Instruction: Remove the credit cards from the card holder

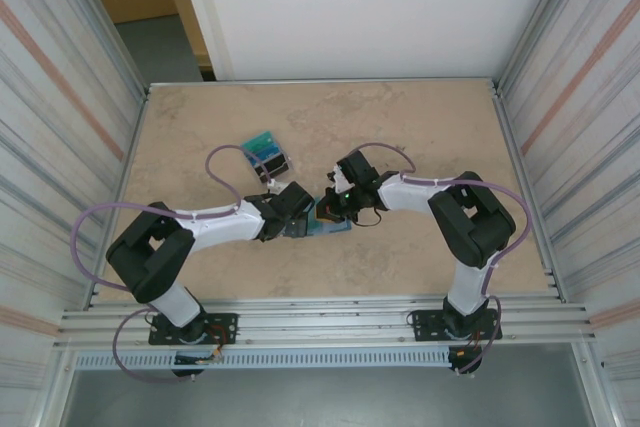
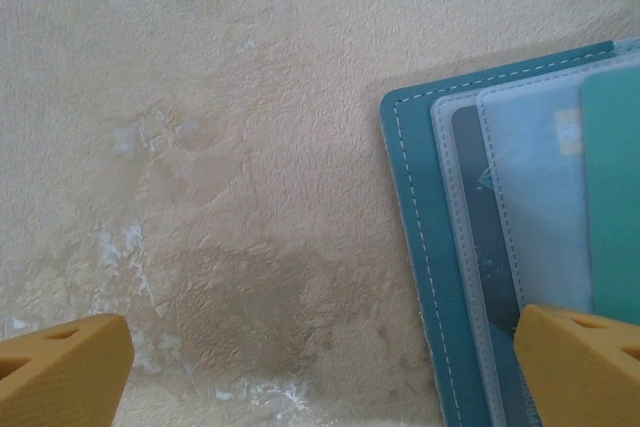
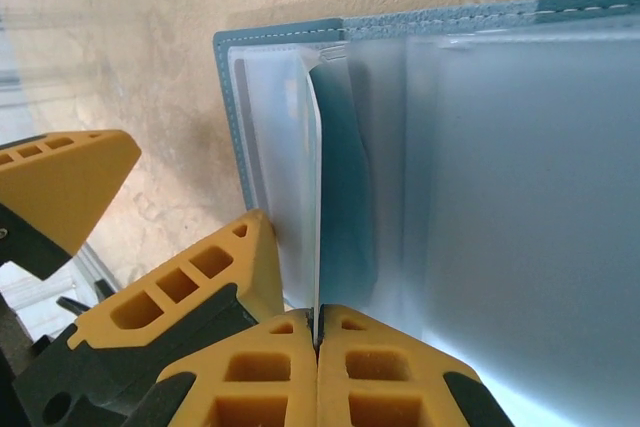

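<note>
My arms [image 1: 215, 225] are white tubes with black joints, trailing lilac cables [image 1: 76, 237]. Fingers [image 3: 390, 377] look orange-yellow, perhaps honeycombed plastic.

I see the blue card holder [image 2: 425, 247] lying open and flat, a teal card [image 2: 615, 197] in its clear pocket; loose credit cards [image 1: 266, 153] piled beyond its left corner.

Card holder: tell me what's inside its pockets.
A dark teal card sits behind a frosted pocket; a teal-green card lies beside it. Deeper slots stay covered.
</note>
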Controlling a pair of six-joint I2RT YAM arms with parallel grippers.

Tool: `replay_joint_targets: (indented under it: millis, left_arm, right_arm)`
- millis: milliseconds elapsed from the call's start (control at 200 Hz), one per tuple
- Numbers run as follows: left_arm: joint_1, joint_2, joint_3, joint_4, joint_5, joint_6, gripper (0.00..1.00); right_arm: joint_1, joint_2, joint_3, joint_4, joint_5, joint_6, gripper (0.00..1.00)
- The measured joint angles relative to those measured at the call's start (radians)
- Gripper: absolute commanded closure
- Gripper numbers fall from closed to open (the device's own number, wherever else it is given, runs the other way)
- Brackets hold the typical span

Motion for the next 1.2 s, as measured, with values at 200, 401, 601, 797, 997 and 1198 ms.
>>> replay_joint_targets:
  millis: [200, 401, 601, 797, 997, 1198]
  left_arm:
    - [0.0, 0.0, 0.0, 0.0, 0.0, 0.0, 0.01]
    - [0.0, -0.001, 0.0, 0.0, 0.0, 0.0, 0.01]
    - [0.0, -0.019, -0.008, -0.003, 0.0, -0.001, 0.01]
    - [0.0, -0.067, -0.013, -0.014, 0.003, -0.001, 0.01]
    - [0.016, -0.183, -0.013, -0.018, 0.031, -0.002, 0.01]
    - [0.089, -0.324, -0.019, 0.058, 0.14, -0.001, 0.02]
  right_arm:
    - [0.002, -0.032, 0.001, -0.043, 0.056, -0.011, 1.0]
    - [-0.003, -0.063, 0.001, -0.097, 0.101, -0.037, 1.0]
    - [-0.014, -0.1, 0.001, -0.128, 0.126, -0.059, 1.0]
    - [-0.02, -0.125, 0.001, -0.164, 0.144, -0.073, 1.0]
    - [-0.04, -0.211, 0.001, -0.194, 0.162, -0.089, 1.0]
    - [-0.085, -0.357, -0.042, -0.138, 0.148, -0.108, 1.0]
